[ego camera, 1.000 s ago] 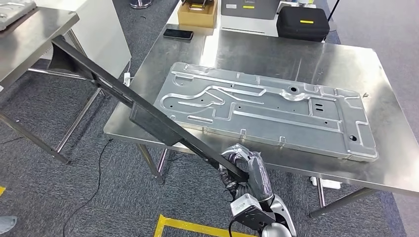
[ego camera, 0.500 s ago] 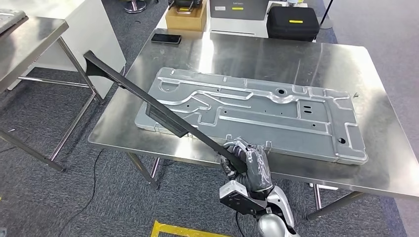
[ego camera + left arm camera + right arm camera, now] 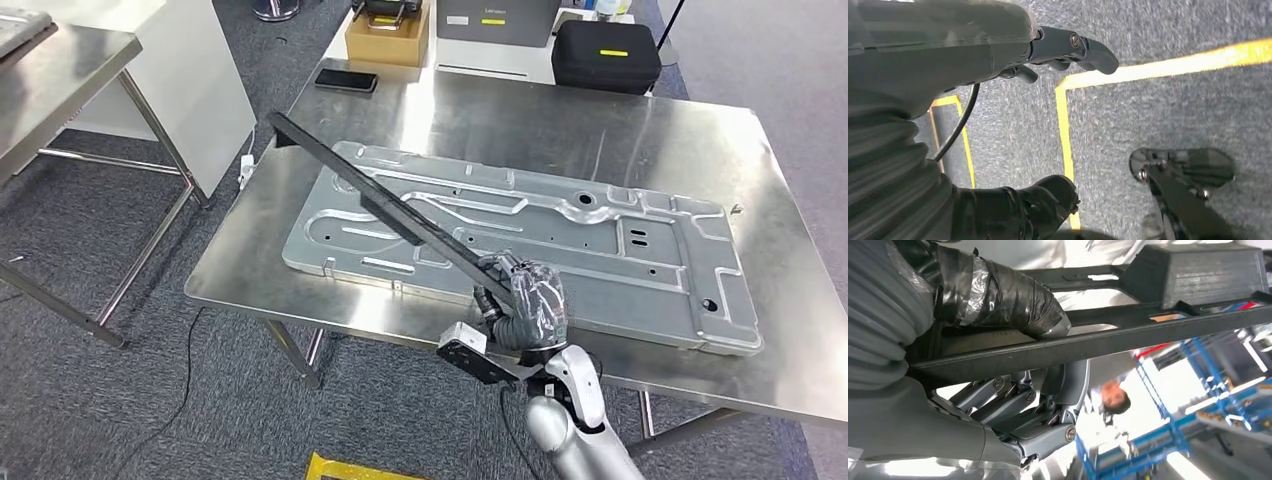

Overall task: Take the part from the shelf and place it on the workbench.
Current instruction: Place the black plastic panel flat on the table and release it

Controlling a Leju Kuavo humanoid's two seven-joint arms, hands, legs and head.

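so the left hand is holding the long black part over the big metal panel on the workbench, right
Not quite: the right hand holds the long black part, as the head view shows. The rest stands: the part reaches over the big metal panel on the workbench. The left hand hangs over the floor, holding nothing.

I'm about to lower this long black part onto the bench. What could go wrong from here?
1. The right hand grips the black part at one end only; the long free length may swing or twist out of the grip.
2. The part hangs over the metal panel on the workbench, so it may land on the panel or scrape it.
3. Its far tip points to the left of the phone.
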